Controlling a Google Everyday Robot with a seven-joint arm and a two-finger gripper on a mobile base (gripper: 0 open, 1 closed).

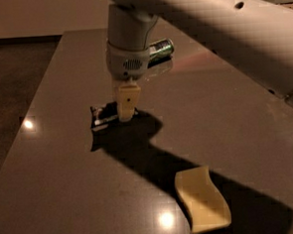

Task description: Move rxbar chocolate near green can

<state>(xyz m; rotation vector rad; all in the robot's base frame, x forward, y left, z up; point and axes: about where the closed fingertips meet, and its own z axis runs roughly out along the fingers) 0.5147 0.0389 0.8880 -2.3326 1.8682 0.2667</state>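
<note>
Though partly hidden, rxbar chocolate (101, 118) is held in the pincer (125, 113).

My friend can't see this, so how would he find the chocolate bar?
Find the big white robot arm over the grey table. Its claw points straight down, holding the rxbar chocolate. It is flat and black, unlike the round green can behind or the yellow sponge in front.
</note>
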